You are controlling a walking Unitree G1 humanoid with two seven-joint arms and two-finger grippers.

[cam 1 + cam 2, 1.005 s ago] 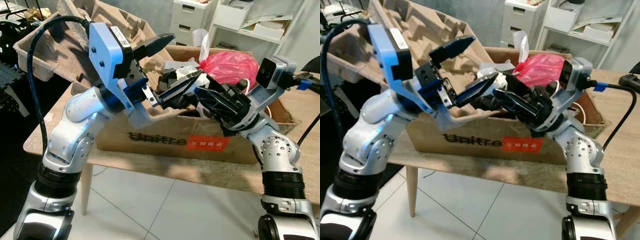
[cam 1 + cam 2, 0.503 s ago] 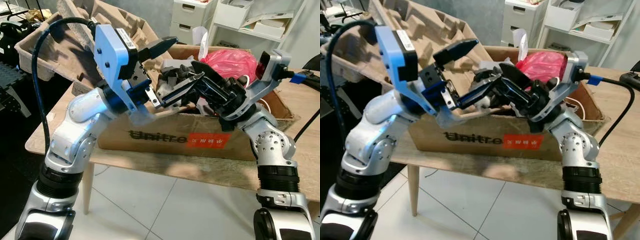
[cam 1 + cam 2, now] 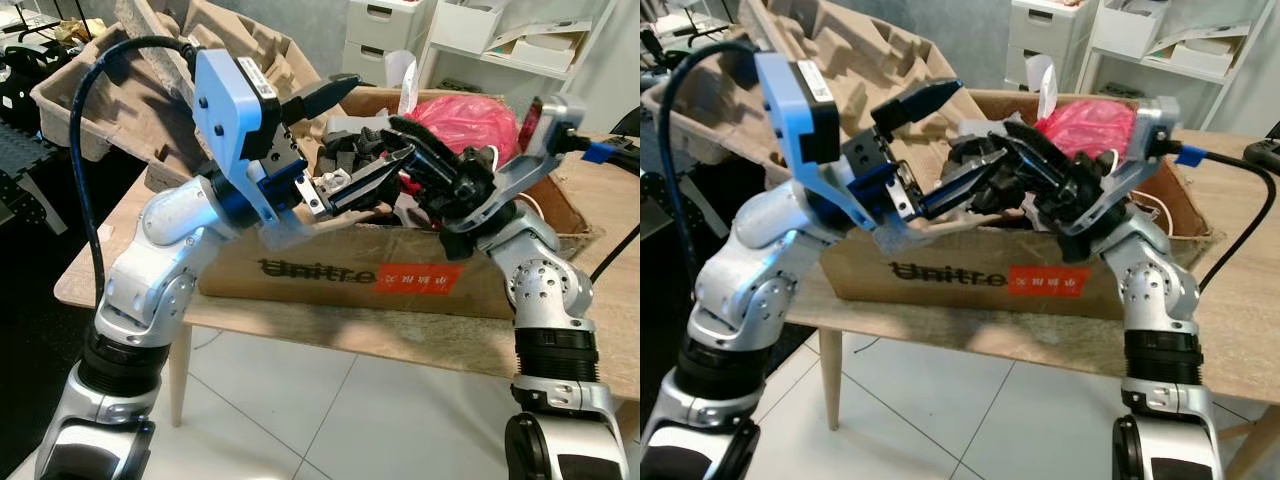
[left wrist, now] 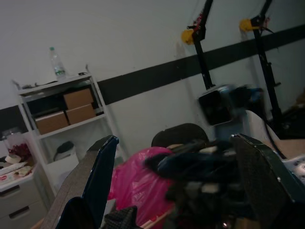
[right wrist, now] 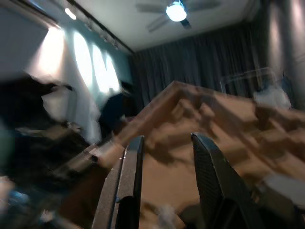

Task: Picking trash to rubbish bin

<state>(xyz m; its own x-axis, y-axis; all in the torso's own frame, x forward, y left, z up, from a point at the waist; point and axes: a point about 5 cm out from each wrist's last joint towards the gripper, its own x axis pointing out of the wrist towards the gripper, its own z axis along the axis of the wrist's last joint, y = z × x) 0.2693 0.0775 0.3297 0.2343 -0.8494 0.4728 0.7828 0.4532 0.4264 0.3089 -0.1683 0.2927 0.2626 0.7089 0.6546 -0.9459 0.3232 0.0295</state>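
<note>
both claws hang over the cardboard box [image 3: 400, 275] on the table [image 3: 600, 240]. the left gripper [image 3: 345, 135] is wide open, the right gripper [image 3: 400, 140] narrow and empty. the trash, a red bag [image 3: 462, 122], lies inside the box. the fingers almost cross, so they could collide.

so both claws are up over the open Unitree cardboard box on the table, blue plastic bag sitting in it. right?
Not quite: the plastic bag is red-pink, not blue, as the left eye view shows. The rest holds: the left claw and right claw are both raised over the open Unitree cardboard box on the table.
</note>
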